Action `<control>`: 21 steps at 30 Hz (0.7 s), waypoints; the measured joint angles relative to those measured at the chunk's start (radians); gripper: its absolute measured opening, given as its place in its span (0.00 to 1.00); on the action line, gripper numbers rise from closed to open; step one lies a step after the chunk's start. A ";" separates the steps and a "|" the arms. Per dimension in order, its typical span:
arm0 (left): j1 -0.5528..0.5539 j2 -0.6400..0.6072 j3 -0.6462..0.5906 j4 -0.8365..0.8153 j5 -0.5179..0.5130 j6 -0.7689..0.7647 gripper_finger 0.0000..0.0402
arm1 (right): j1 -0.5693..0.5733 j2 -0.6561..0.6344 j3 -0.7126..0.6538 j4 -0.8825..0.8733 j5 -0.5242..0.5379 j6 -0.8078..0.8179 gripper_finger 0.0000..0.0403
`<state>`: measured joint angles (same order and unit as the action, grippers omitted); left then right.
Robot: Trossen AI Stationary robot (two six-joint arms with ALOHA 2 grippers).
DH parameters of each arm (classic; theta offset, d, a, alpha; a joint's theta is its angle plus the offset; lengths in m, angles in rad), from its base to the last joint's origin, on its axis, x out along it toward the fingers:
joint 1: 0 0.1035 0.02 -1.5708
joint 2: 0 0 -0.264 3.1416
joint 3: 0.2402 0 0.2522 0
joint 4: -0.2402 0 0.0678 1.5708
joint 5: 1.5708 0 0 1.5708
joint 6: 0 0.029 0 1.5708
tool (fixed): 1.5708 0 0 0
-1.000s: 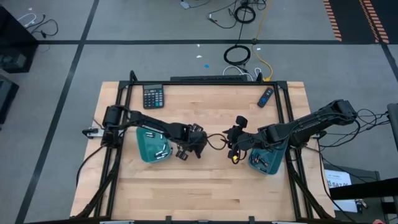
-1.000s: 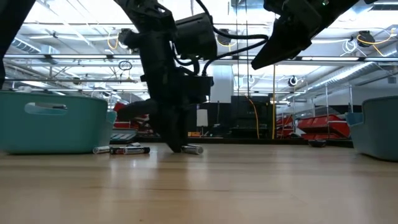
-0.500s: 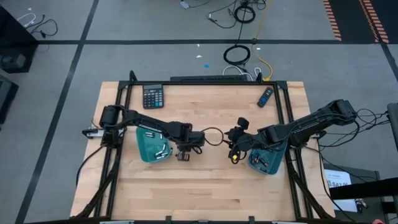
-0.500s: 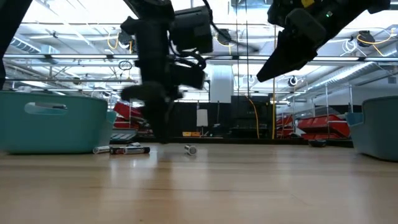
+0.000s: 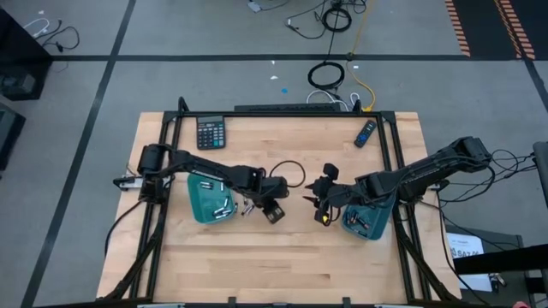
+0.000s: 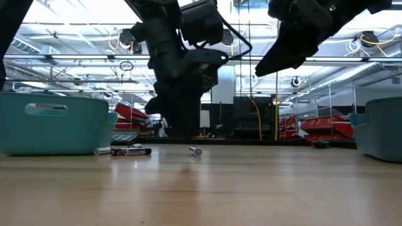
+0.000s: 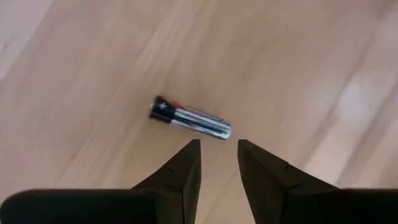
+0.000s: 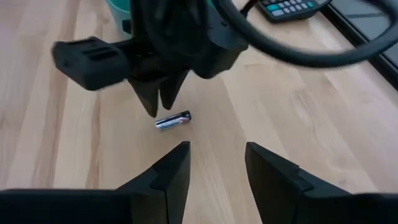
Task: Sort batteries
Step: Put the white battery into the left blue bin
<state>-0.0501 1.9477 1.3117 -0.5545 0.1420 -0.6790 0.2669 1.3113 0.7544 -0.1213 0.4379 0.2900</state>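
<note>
While the left arm lifts away, one battery lies loose on the worktop.

Worktop [image 5: 282, 265] carries two teal trays, left tray [image 5: 202, 198] and right tray [image 5: 379, 224]. Left gripper [image 7: 217, 149] has risen off the battery [image 7: 189, 118]; its jaws, a second ago down around it, now stand apart and empty just above. That pick looks undone and needs repeating. Right gripper [image 8: 216, 152] hovers nearby, jaws parted, holding nothing. Other batteries [image 6: 122, 150] lie beside the left tray; tray contents are hard to make out.
</note>
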 joint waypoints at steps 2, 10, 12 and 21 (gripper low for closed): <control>0.004 0.009 0.000 -0.004 -0.004 -0.047 0.29 | 0.007 0.000 0.000 0.002 0.000 -0.016 0.36; 0.004 0.028 0.000 0.018 -0.038 -0.194 0.29 | 0.050 0.000 0.000 0.005 -0.017 -0.040 0.36; 0.002 0.028 0.000 0.009 -0.058 -0.223 0.29 | 0.071 0.000 0.000 0.002 -0.027 -0.040 0.36; -0.024 0.028 0.000 -0.032 -0.039 -0.243 0.29 | 0.202 0.000 -0.016 -0.070 -0.015 -0.013 0.36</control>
<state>-0.0739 1.9759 1.3117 -0.5863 0.1032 -0.9218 0.4686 1.3113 0.7381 -0.1910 0.4234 0.2766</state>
